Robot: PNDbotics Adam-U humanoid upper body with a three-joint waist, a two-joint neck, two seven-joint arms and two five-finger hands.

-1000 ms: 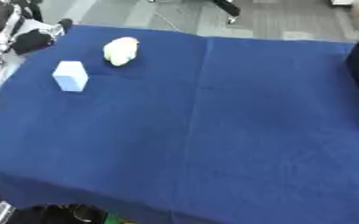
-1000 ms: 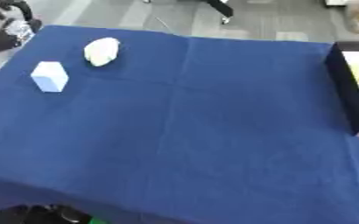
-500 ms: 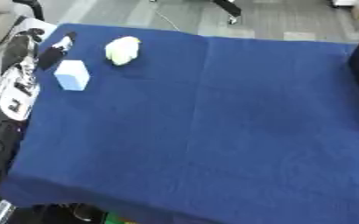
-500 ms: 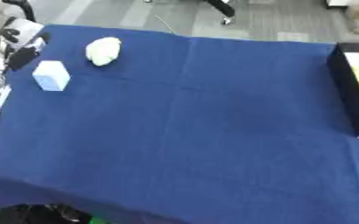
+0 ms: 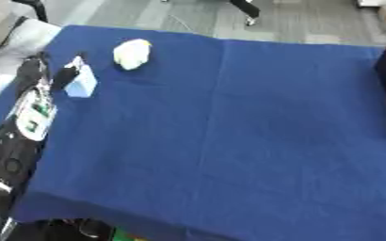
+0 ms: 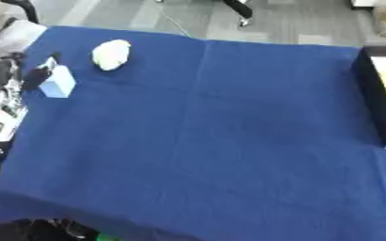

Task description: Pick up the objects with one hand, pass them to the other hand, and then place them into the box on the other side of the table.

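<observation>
Left hand (image 5: 44, 77) has advanced along the tabletop (image 5: 229, 141) edge to the pale blue block (image 5: 81, 84); fingers (image 5: 67, 75) spread, touching its near side, not closed. Pick-up imminent. Box (image 6: 376, 101) lies far right.

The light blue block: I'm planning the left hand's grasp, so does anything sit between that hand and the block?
Nothing visible does. The left hand is already at the light blue block, its dark fingers against the block's left side. The pale rounded object lies apart, farther back and to the right, off that path.
</observation>
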